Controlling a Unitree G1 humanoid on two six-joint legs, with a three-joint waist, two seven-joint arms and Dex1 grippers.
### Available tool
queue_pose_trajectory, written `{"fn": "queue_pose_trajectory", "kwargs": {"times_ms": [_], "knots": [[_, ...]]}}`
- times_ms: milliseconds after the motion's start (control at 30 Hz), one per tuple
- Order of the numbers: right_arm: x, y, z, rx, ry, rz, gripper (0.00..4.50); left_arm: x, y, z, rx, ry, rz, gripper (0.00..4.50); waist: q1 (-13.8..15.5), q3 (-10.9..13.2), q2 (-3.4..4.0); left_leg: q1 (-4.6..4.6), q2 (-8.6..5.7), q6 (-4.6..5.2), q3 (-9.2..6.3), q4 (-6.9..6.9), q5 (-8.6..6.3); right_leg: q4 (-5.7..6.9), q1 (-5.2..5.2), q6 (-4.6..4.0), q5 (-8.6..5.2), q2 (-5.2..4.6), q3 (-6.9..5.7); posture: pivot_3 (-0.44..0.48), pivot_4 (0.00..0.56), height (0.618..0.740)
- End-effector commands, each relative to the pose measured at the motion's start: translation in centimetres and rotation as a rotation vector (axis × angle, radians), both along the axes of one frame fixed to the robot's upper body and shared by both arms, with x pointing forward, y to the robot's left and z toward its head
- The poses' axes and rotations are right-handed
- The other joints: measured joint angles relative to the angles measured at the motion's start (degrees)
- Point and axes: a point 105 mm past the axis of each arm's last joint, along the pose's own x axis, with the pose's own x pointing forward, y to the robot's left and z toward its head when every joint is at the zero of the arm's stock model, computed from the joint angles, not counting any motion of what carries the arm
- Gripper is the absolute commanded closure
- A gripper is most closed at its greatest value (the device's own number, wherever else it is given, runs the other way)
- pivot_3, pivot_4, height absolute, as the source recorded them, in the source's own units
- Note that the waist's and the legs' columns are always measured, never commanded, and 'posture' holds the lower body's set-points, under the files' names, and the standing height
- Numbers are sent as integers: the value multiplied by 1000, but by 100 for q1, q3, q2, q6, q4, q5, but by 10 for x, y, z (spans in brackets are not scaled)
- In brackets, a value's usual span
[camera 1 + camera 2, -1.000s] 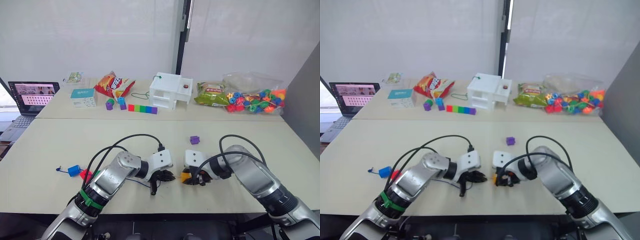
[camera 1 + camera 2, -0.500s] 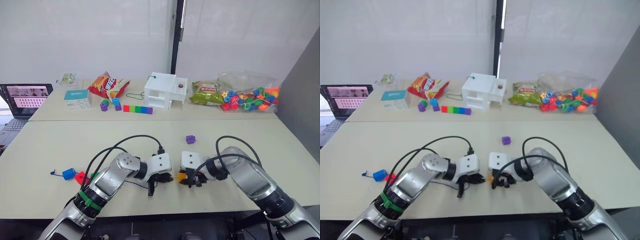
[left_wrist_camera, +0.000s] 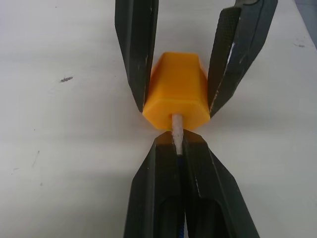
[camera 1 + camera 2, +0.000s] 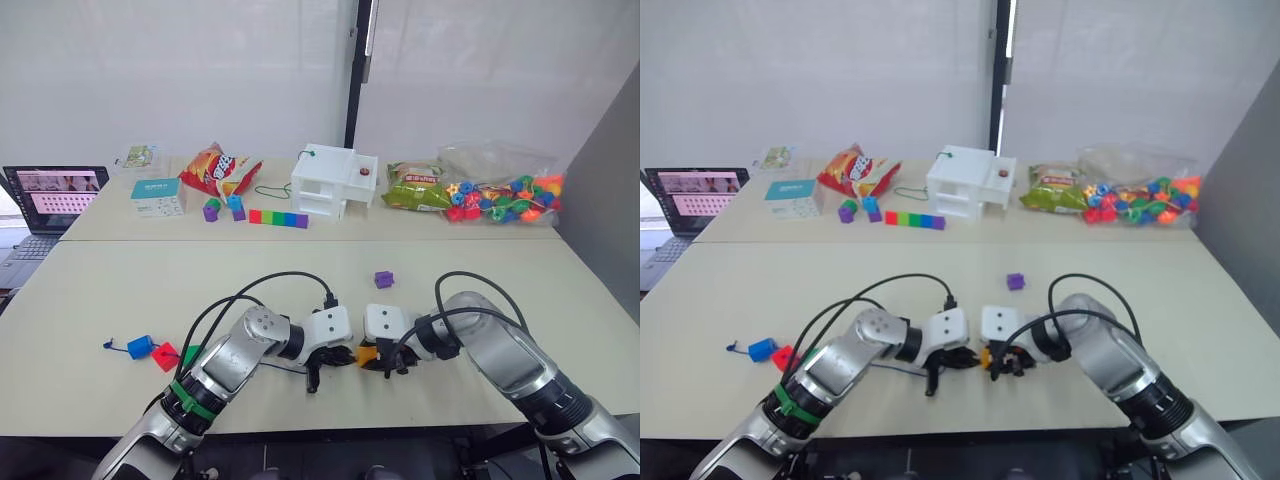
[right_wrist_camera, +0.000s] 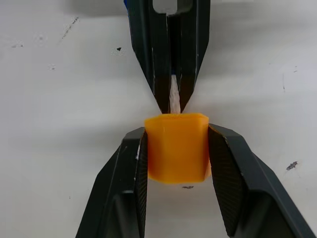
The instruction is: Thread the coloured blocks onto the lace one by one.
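Note:
A yellow-orange block [image 3: 176,91] is held just above the near table, with my right gripper [image 5: 177,145] shut on its two sides. My left gripper [image 3: 177,146] faces it, shut on the lace's pale tip [image 3: 176,130], and the tip touches the block's hole. In the head views the two grippers meet at the table's front middle, left gripper [image 4: 342,355] against right gripper [image 4: 373,356]. The blue block [image 4: 140,346], red block [image 4: 165,356] and green block [image 4: 190,352] lie together at the front left. A purple block [image 4: 384,279] lies alone behind the grippers.
A laptop stands past the table's left edge. The back table holds a snack bag [image 4: 215,170], a white toy house [image 4: 335,180], a rigid multicoloured bar [image 4: 279,218] and a clear bag of beads [image 4: 505,195]. Black cables [image 4: 280,280] arch over my forearms.
My left gripper has closed the small gap to the right one, and the lace tip now sits at the orange block's hole. The head camera shifted slightly.

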Motion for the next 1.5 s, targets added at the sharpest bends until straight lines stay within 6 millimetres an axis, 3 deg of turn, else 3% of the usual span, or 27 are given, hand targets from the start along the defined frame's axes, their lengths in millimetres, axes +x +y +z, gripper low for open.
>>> {"fn": "queue_pose_trajectory", "kwargs": {"times_ms": [33, 333, 567, 833, 1167, 1500], "knots": [[-10, 11, -16, 3, 59, 36, 3233, -4, -24, 21, -104, -44, -47, 4166, 22, 0, 0, 2, 0, 0, 0, 2, 0, -1, 4, 1, 0, -1, 0, 0, 150, 740], [-7, 2, -18, 3, 64, 5, 3233, -6, 2, 36, -162, -5, -7, 1323, 2, 0, 0, -2, 3, -1, 0, 0, -1, 1, -6, 0, 1, -5, 1, 0, 150, 740], [-4, -4, -18, 10, 61, -12, 3233, -12, 37, 13, -97, 6, 87, 1323, -46, 0, 1, 20, 6, -3, 0, -50, 0, -2, -11, -11, -5, -12, 6, 0, 150, 740], [-4, -5, -15, 20, 66, -18, 3233, -14, 42, -5, -93, 18, 146, 1323, -26, 0, 0, 18, 2, -6, 0, -55, 1, -10, -11, -11, -4, -75, -7, 0, 150, 740], [-5, -6, -14, 19, 74, -20, 3233, -13, 33, -8, -113, 13, 117, 4471, -23, 0, 0, 17, 0, -7, 0, -57, 1, -13, -10, -11, -4, -80, -11, 0, 150, 740], [-5, -7, -14, 18, 74, -30, 3233, -8, 23, 4, -121, -20, 75, 4490, -20, 0, -1, 11, -2, -7, 0, -57, 1, -17, -11, -10, -4, -80, -15, 0, 150, 740]]}}
